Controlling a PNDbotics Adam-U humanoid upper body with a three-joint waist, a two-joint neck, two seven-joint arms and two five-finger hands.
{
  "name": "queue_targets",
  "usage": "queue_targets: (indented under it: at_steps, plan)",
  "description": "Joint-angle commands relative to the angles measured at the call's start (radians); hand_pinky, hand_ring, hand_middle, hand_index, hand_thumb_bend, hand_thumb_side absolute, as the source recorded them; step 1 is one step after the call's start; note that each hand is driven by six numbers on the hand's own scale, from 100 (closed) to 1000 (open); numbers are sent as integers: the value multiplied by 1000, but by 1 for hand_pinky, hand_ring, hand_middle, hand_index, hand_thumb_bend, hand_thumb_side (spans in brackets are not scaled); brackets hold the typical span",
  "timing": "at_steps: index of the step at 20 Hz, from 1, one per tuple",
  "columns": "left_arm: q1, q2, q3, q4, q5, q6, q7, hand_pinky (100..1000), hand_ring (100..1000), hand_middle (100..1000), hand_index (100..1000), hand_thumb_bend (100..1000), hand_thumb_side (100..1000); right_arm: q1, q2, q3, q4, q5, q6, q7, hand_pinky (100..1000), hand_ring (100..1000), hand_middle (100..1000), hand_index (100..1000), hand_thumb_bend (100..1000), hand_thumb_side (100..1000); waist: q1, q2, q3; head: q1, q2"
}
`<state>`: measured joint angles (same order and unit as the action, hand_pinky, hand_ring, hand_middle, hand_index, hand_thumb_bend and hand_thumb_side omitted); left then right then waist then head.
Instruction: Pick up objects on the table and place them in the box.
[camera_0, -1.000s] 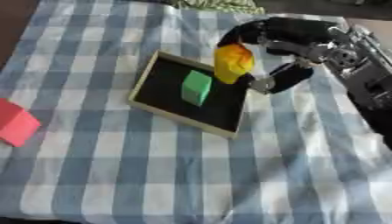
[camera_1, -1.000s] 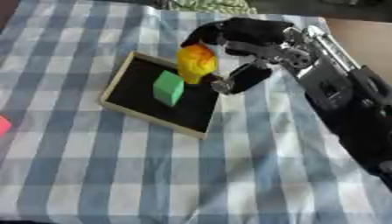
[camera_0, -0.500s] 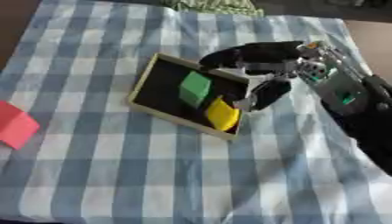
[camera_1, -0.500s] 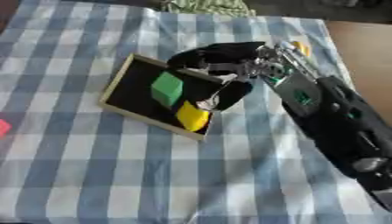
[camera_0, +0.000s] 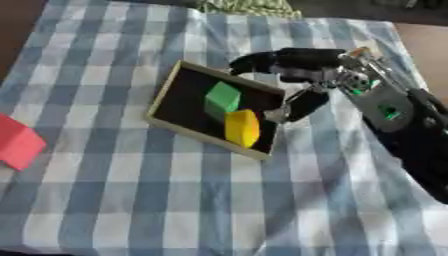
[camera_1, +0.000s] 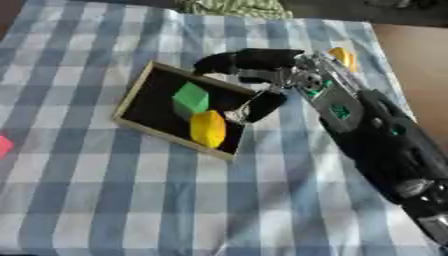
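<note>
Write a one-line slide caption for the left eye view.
Right robot hand open above the box, which holds a green block and a yellow block; a red block waits on the checked cloth.

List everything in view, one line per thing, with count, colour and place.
Box: one, black inside with a pale rim, middle of the table.
Green block: one, green, inside the box.
Yellow block: one, yellow, inside the box, just below the green block.
Red block: one, red, on the cloth at the left edge.
Small yellow thing: one, yellow, on the cloth behind the right arm; shape unclear.
Tablecloth: one, blue and white check, covering the table.
Green patterned cloth: one, at the far edge.
Right hand: one, black and silver, open over the box's right edge.
</note>
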<state>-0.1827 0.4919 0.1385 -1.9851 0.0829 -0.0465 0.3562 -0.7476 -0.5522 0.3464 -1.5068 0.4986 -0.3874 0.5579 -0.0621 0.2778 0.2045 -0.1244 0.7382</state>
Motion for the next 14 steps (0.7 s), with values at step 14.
queue_targets:
  at_steps: [14]
  plan:
    - [-20, 40, 14, -15, -4, -14, 11, 997, 780, 689, 838, 100, 607, 33, -344, -245, 79, 128, 138, -179, 957, 993, 923, 1000, 306, 268, 6, 0, -5, 10, -21]
